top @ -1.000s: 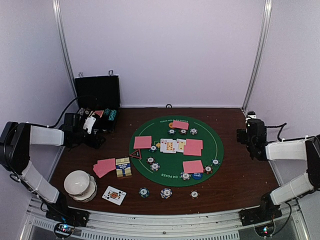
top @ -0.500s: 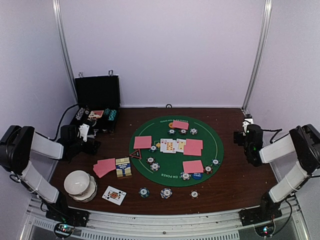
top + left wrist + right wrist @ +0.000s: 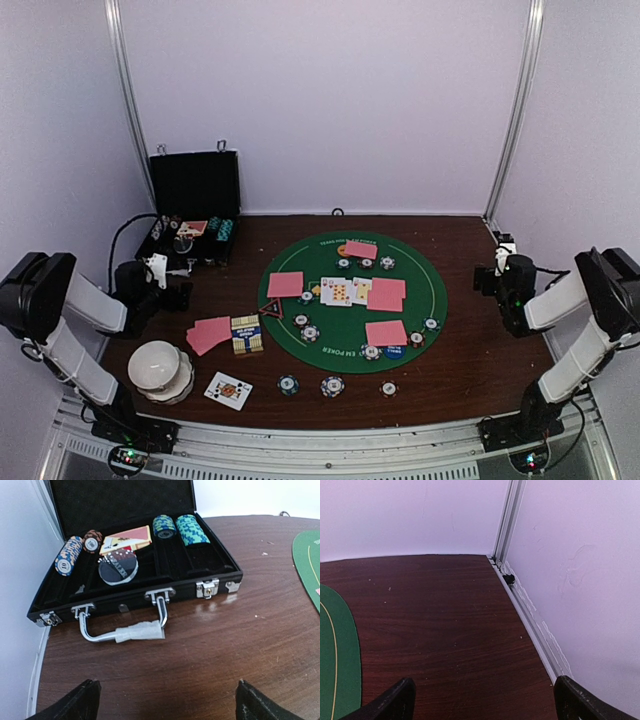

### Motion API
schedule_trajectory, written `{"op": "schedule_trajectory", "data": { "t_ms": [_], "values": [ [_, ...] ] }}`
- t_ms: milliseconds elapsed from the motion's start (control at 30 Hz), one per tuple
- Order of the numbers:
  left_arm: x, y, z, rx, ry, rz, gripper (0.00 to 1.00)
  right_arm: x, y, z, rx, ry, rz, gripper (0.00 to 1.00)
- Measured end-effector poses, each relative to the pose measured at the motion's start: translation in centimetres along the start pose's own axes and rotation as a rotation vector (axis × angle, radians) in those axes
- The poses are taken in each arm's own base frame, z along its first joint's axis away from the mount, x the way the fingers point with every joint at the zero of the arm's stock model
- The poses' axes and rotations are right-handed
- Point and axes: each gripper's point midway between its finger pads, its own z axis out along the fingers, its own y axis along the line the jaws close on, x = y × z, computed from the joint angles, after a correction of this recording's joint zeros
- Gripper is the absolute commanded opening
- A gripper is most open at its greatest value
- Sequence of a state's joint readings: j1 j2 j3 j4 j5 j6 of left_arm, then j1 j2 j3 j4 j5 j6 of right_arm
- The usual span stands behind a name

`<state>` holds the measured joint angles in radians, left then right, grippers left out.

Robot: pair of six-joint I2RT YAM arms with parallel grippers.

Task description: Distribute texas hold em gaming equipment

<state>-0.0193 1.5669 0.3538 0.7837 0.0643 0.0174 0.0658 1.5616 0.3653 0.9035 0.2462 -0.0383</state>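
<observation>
Top view, left pincer (image 3: 172, 285): jaws spread wide with nothing in them, low over the left side of the table (image 3: 470, 350), just in front of the black case (image 3: 195, 200).
Top view, right pincer (image 3: 490, 275): jaws wide and empty, near the table's right edge, apart from the green mat (image 3: 300, 262).
Top view, pink-backed cards (image 3: 385, 294): four lots on the mat, between the two pincers. A pink fan (image 3: 208, 334) lies off the mat, on the near side of the left pincer.
Top view, poker chips (image 3: 332, 385): three in a row on bare wood at the mat's near side, more on the mat, all apart from both pincers.
Top view, triangle marker (image 3: 270, 308): at the mat's left rim.
Left wrist view, fingertips (image 3: 75, 705): in the bottom corners, far apart, bare wood between them.
Left wrist view, black case: open, straight ahead of the pincer and not touching it. Inside are teal chip rows (image 3: 192, 530) on the right, orange-and-dark chips (image 3: 70, 555) on the left, and cards (image 3: 127, 537) and a round disc (image 3: 117, 569) between.
Right wrist view, fingertips (image 3: 395, 702): far apart over bare wood, with a strip of the green mat at the left.
</observation>
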Motion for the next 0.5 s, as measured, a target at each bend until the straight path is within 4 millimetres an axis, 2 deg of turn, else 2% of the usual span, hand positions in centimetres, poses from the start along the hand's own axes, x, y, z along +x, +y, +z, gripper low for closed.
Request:
{"op": "schedule_trajectory", "data": {
  "t_ms": [500],
  "values": [
    [-0.73, 0.22, -0.01, -0.011, -0.030, -0.003, 0.98, -1.01, 0.18, 0.06, -0.014, -0.037, 0.015, 1.00]
  ]
}}
